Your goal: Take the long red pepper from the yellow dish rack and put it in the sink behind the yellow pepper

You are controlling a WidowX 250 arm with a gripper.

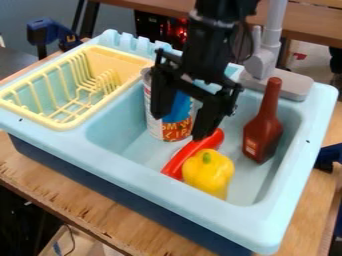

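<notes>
Camera view, looking down at a slant on a toy sink [286, 220]: a black two-finger gripper [178, 128] hangs over the basin [248, 196]. Its jaws are spread and released, and part of a tall food can [175, 131] shows in the gap between them. Whether either finger touches the can is hard to tell. Take the fingertips as the centre of a clock face. The can stands upright in the basin, its top toward 11 o'clock, partly hidden by the gripper. Toward 5 to 6 o'clock lies a red chili pepper [184, 159], its upper end overlapped by the tip of the finger on the 4 o'clock side. A yellow bell pepper [212, 176] sits farther out at 5 o'clock, against the chili pepper in this view.

The can has a grey rim and a label with a blue middle, a white side and a red-orange lower band with pale lettering. The chili pepper is long, smooth, glossy and slightly curved; the bell pepper is plump and lobed, with a short green stem.

At 3 o'clock stands a dark red sauce bottle [262, 131] with a slim neck. The grey faucet [263, 61] is toward 1 o'clock, and a pale yellow dish rack [65, 124] is at 10 o'clock.
</notes>
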